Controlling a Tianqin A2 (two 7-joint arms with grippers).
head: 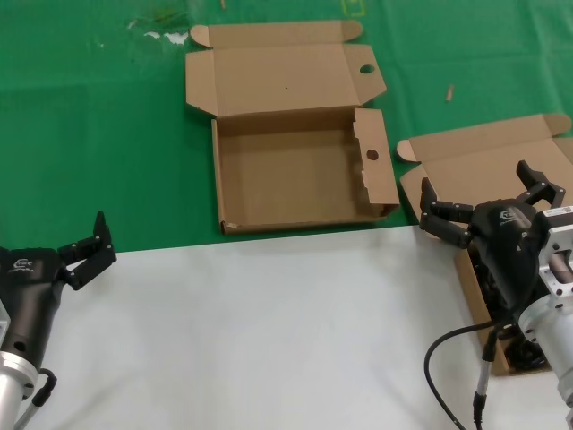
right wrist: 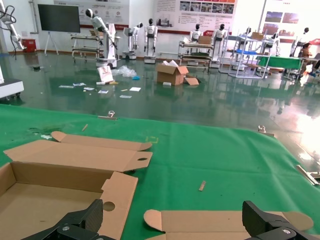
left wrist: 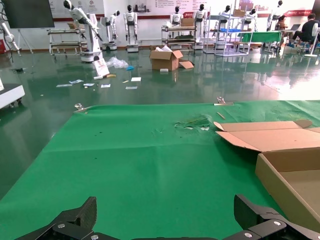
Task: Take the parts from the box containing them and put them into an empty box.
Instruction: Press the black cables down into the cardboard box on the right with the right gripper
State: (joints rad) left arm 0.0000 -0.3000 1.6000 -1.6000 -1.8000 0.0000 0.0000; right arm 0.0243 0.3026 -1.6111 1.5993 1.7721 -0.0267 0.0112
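Nothing legible here: a small pale logo sits on the left gripper (head: 87, 253) body and another on the right gripper (head: 491, 199) body, too small to read; distant wall posters (right wrist: 195, 7) are unreadable.

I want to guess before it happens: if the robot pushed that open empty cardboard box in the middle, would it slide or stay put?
The empty box would probably slide easily: it is shallow, thin cardboard with nothing inside, so likely light. Its raised lid and holed side flap look bendy and might fold rather than push the box along. The green mat could grip it a little.
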